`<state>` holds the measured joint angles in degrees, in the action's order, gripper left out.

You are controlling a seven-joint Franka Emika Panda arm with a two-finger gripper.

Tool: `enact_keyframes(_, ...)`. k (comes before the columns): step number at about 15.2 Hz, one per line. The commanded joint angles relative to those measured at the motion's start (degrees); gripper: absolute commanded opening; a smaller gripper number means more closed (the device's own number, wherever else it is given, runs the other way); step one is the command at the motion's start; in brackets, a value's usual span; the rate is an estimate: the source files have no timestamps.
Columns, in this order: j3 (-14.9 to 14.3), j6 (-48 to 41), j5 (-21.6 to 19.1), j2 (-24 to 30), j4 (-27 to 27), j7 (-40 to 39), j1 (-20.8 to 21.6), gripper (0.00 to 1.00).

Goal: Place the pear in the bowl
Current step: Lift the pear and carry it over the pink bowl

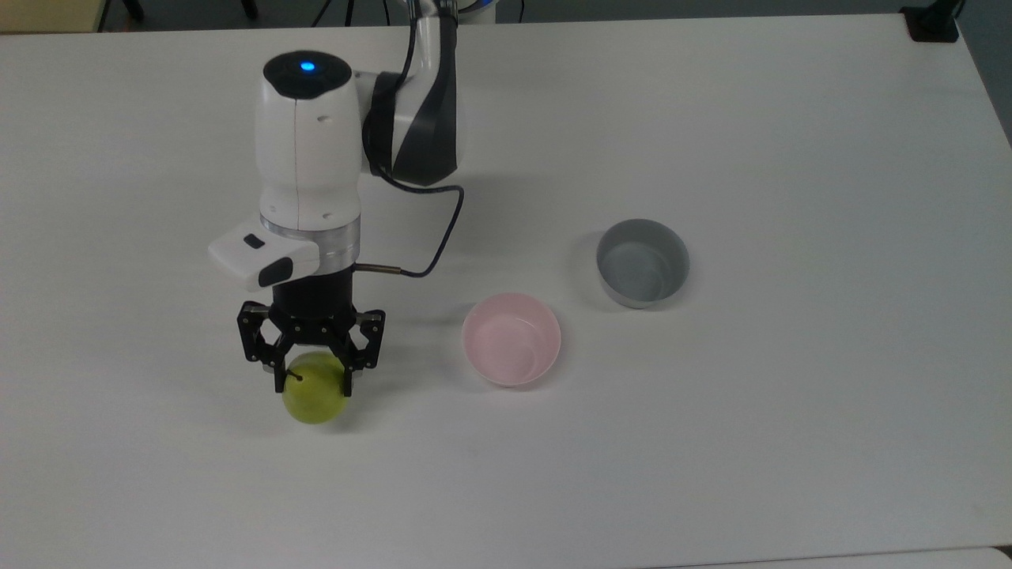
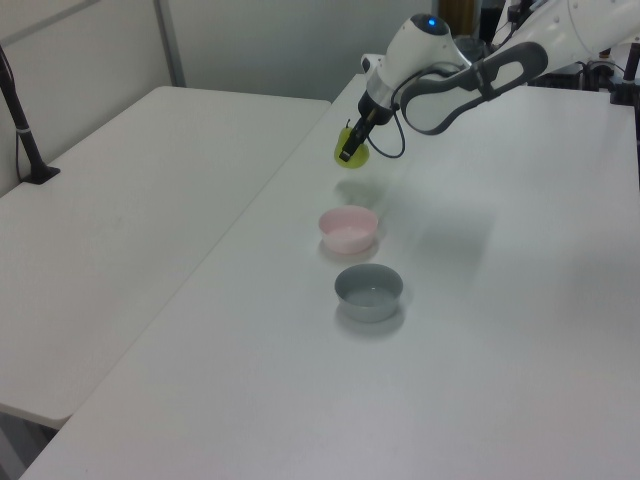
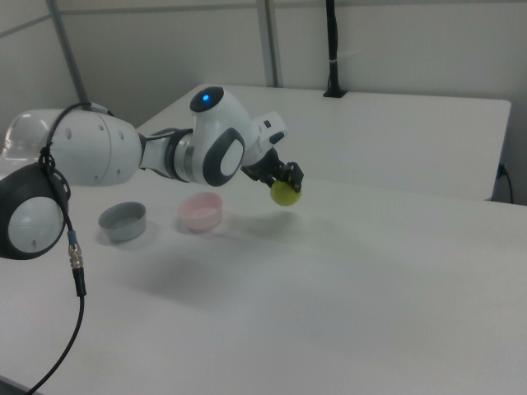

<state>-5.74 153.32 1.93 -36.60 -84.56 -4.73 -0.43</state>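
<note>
The black fingers (image 1: 346,378) are pinching the pear (image 1: 315,399) from both sides, closed onto its upper half with the stem showing between them, so the gripper (image 1: 313,381) is holding the fruit firmly enough to be carrying it. In the top view the pear is sitting in the lower left of the frame, under the black linkage and the white wrist; in the left view (image 2: 352,150) it is hanging near the top centre with a faint shadow on the table (image 2: 480,330) below it, and in the right view (image 3: 286,192) it is likewise floating above the white surface at mid-frame, so it is looking lifted clear and not resting. The pink bowl (image 1: 511,338) is standing empty just right of centre in the top view, well apart from the pear, with the grey bowl (image 1: 642,262) further right and a little higher in the frame, also empty. Judging from this, the grasp and lift are looking done; what is remaining is carrying the pear across over the pink bowl, lowering it and letting go inside the rim.
</note>
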Motion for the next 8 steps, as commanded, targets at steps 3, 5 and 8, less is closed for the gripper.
enact_keyframes(3, 0.7, -8.0, 0.0, 6.5, -0.6, 4.4, 1.0, 0.31)
enact_keyframes(5, 0.7, -8.2, 0.3, 6.9, -0.6, 6.7, 2.4, 0.31)
enact_keyframes(8, 0.7, -9.6, 0.6, 8.3, -1.0, 9.1, 5.0, 0.31)
